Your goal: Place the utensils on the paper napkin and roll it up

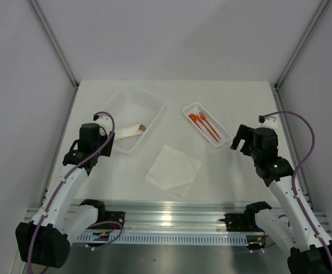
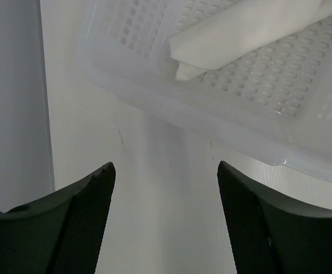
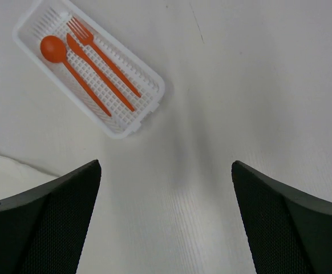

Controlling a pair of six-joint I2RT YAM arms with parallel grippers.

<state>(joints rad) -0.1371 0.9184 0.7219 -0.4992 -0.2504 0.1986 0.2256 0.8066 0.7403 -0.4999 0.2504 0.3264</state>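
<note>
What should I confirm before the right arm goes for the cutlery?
1. Napkin flat on the table, nothing on it: ok.
2. Fork, spoon and knife all in the small tray: ok.
3. Right gripper open and empty: ok.
4. Left gripper open and empty, off the napkin: ok.
5. Pieces far enough apart to pinch one alone: cannot tell; they lie close, side by side.

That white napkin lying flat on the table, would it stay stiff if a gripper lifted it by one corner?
Probably not. The napkin looks thin and slightly creased, so it would likely droop. Lying flat on the table, it may slide or bunch rather than lift cleanly.
</note>
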